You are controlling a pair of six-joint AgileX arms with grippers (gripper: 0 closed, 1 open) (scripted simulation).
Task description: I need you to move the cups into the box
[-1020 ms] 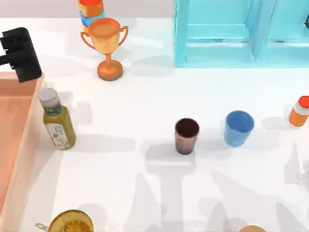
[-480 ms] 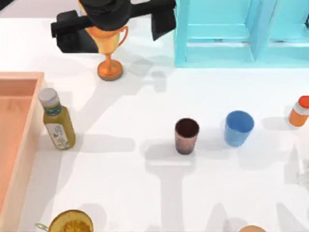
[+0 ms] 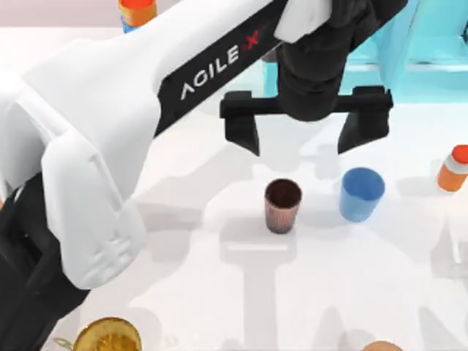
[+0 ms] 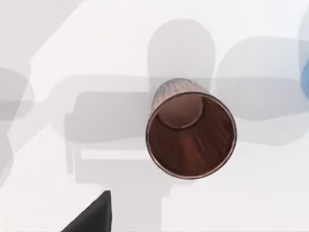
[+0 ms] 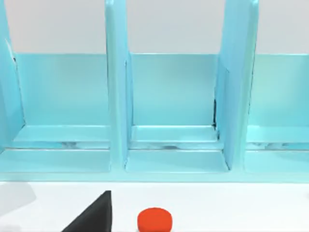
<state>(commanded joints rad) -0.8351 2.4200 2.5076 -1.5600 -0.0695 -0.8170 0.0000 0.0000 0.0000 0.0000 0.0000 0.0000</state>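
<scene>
The dark brown cup [image 3: 282, 206] stands upright mid-table, with the blue cup [image 3: 361, 194] just to its right. My left arm reaches from the lower left across the table. Its gripper [image 3: 302, 131] hangs open and wide just behind the two cups, holding nothing. From the left wrist, the brown cup [image 4: 190, 135] is seen from above with an empty inside, and one black fingertip [image 4: 91, 218] sits off to its side. The box is hidden under the left arm. My right gripper is parked facing the cabinet, one fingertip [image 5: 91, 217] showing, spread as on the left.
A turquoise cabinet [image 3: 431, 51] stands at the back right, its shelves [image 5: 176, 130] facing the right wrist. An orange-capped bottle [image 3: 453, 168] is at the right edge, its cap [image 5: 154, 220] close to the right gripper. A yellow round object [image 3: 107, 336] sits front left, an orange-and-blue container [image 3: 137, 11] at the back.
My left arm has swung from the back left to above the cups, gripper open. It now covers the box, the green bottle and the trophy. The cups have not moved.
</scene>
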